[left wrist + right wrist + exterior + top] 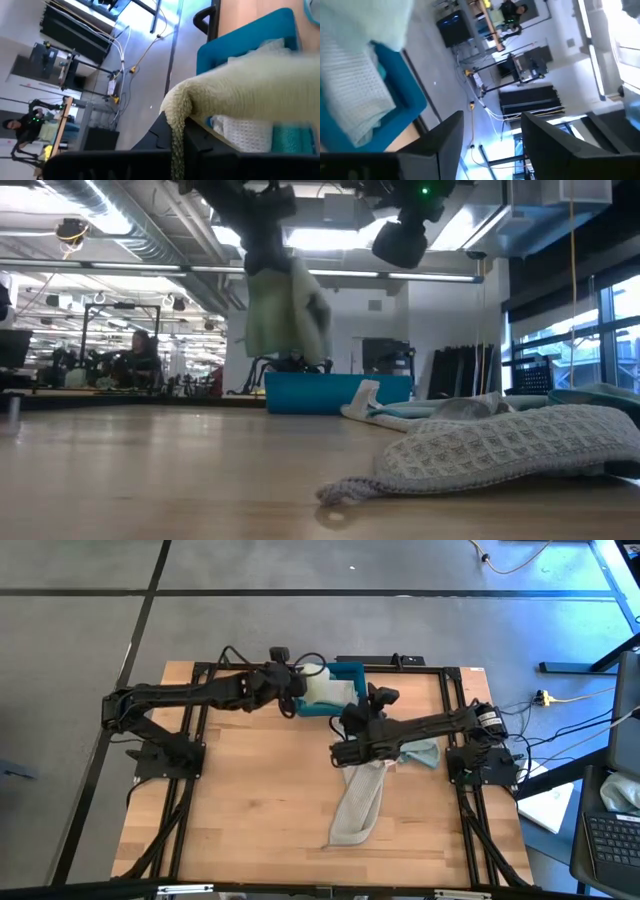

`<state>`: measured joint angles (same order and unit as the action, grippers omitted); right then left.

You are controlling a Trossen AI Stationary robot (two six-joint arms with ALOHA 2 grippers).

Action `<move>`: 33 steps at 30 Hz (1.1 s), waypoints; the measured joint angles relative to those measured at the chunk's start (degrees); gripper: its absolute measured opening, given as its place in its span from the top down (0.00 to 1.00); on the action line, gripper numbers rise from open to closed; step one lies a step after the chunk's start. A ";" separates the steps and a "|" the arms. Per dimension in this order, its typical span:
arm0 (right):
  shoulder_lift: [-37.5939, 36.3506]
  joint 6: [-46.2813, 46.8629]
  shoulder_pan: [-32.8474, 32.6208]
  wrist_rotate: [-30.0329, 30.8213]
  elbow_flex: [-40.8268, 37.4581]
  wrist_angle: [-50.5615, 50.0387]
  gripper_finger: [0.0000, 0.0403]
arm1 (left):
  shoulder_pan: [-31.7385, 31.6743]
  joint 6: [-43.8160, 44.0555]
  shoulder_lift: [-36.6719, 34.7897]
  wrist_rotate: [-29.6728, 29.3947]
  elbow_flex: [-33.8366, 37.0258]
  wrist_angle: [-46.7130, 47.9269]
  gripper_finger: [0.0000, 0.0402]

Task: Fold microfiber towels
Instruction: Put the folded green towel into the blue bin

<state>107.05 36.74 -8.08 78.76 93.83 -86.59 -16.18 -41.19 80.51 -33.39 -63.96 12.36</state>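
Left gripper [296, 686]: clamped on the pale green waffle microfiber towel [285, 310], over the rigid teal-blue plastic bin [345, 671] at 12 o'clock.
Right gripper [492, 132]: fingers apart, empty.
High and low views: pale grey-beige towel [510, 448] lay crumpled on the wooden table [260, 790].

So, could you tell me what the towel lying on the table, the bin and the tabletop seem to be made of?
Grey towel: soft woven cloth, matte, with a waffle-grid texture; it slumps in folds, likely microfiber. Bin: rigid teal walls, smooth with a slight sheen, probably plastic. Tabletop: pale wood, with visible plank strips and a light satin finish, possibly butcher-block or laminate.
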 joint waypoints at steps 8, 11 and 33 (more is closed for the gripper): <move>-0.08 -39.61 6.29 -22.34 0.42 29.41 0.51 | -0.60 -0.70 0.00 3.68 0.00 0.05 1.00; -0.04 -51.48 9.71 -38.97 0.40 41.28 0.52 | -1.42 -1.46 0.00 7.65 0.00 1.05 1.00; 0.24 -35.49 14.94 -54.10 1.36 60.61 0.21 | -8.09 2.27 0.00 16.22 0.00 4.35 1.00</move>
<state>107.28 1.24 6.87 24.66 95.20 -25.97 -24.27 -38.91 80.51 -17.17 -63.96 16.71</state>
